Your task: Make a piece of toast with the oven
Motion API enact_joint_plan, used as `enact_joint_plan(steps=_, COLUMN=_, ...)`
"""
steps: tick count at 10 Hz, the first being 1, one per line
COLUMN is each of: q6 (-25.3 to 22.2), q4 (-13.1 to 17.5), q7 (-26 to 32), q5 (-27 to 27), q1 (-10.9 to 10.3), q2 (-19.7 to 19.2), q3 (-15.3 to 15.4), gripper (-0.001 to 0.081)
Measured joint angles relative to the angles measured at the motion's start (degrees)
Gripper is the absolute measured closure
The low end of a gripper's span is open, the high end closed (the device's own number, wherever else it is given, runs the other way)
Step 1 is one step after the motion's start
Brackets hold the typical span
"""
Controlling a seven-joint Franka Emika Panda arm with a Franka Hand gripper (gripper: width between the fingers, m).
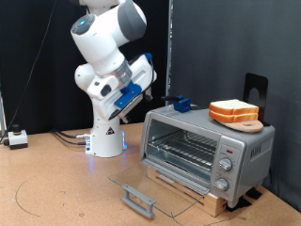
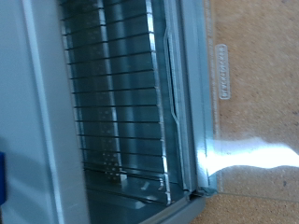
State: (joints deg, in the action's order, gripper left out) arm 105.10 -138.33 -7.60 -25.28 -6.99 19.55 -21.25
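The oven stands on a wooden base at the exterior view's right. Its glass door lies open and flat in front of it, handle nearest the camera. The wire rack inside is bare. Two slices of toast lie stacked on a tan board on the oven's roof. My gripper hovers above and just to the left of the oven's top left corner, with nothing seen in it. In the wrist view I see the rack and the door's glass, with no fingers showing.
A small blue block sits on the oven roof near its left end. The robot base stands on the brown table with cables to its left. A black curtain hangs behind. A black bracket rises behind the toast.
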Motion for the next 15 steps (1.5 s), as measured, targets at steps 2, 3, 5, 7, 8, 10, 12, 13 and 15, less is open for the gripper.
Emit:
enact_joint_plan(steps=2, q6=1.6, q4=-0.7, q7=-3.3, q5=1.7, q1=0.3, q2=3.5, q3=2.3, gripper=-0.0003)
enact_joint_plan(steps=3, q6=1.1, q4=-0.7, q7=-3.0, q5=1.1, q1=0.2, q2=3.3, q3=2.2, gripper=-0.0003)
enact_joint_plan(steps=5, q6=0.8, q4=-0.6, q7=3.7, q5=-6.0, q1=-1.4, q2=3.8, q3=1.9, gripper=-0.0003)
enact_joint_plan(steps=7, q6=-1.6, q4=-0.5, q7=11.1, q5=-14.4, q1=-4.3, q2=5.6, q3=1.7, gripper=-0.0003)
enact_joint_plan(steps=8, q6=-5.0, q4=-0.3, q7=15.3, q5=-17.2, q1=-5.7, q2=6.3, q3=1.5, gripper=-0.0003)
enact_joint_plan(steps=10, q6=-9.3, q4=0.0, q7=26.0, q5=-17.2, q1=-8.3, q2=8.2, q3=1.8, gripper=-0.0003)
enact_joint_plan(steps=12, q6=-10.5, q4=-0.1, q7=31.8, q5=-13.2, q1=-9.8, q2=10.8, q3=4.2, gripper=-0.0003)
enact_joint_plan(steps=13, q6=-10.5, q4=-0.4, q7=32.5, q5=-11.0, q1=-9.9, q2=12.3, q3=5.4, gripper=-0.0003)
enact_joint_plan(steps=15, q6=-9.3, q4=-0.7, q7=35.1, q5=-12.5, q1=-10.0, q2=12.3, q3=5.3, gripper=-0.0003)
